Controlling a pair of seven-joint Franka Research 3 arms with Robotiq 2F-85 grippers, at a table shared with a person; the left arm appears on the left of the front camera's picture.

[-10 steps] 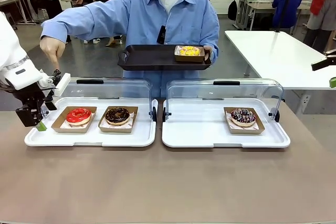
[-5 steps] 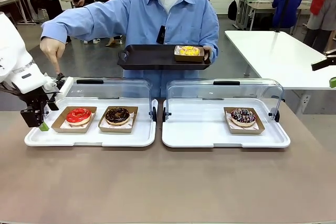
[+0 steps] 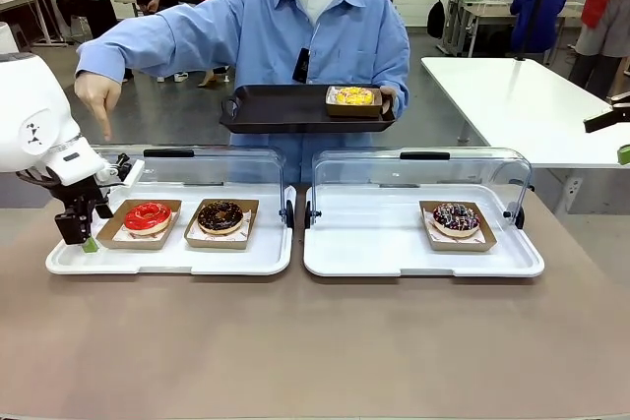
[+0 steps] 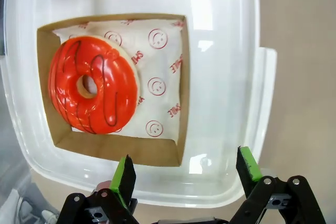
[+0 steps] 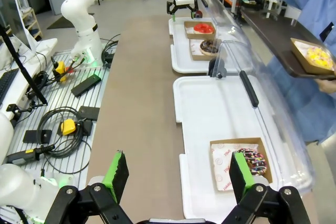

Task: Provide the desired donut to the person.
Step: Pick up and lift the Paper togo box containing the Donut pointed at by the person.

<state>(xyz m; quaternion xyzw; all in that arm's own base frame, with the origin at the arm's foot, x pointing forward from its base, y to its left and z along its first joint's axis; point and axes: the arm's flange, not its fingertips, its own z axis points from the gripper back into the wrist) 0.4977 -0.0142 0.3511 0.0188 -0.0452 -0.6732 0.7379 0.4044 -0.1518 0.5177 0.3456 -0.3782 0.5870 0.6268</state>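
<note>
Red-iced donut (image 3: 148, 215) sits boxed at the left tray's (image 3: 61, 263) left end, under the person's pointing hand (image 3: 98, 97). Left gripper (image 3: 87, 241) hovers beside it, fingers spread; it should straddle one box wall (image 4: 178, 148) squarely, sparing the icing.

The only legible print is on the white paper liner (image 4: 160, 85) under the red donut (image 4: 92, 92) in its cardboard tray (image 4: 113, 148), seen in the left wrist view. It carries red smiley-face signs and a sideways red word that appears to read "SMILE", repeated and partly hidden by the donut.
</note>
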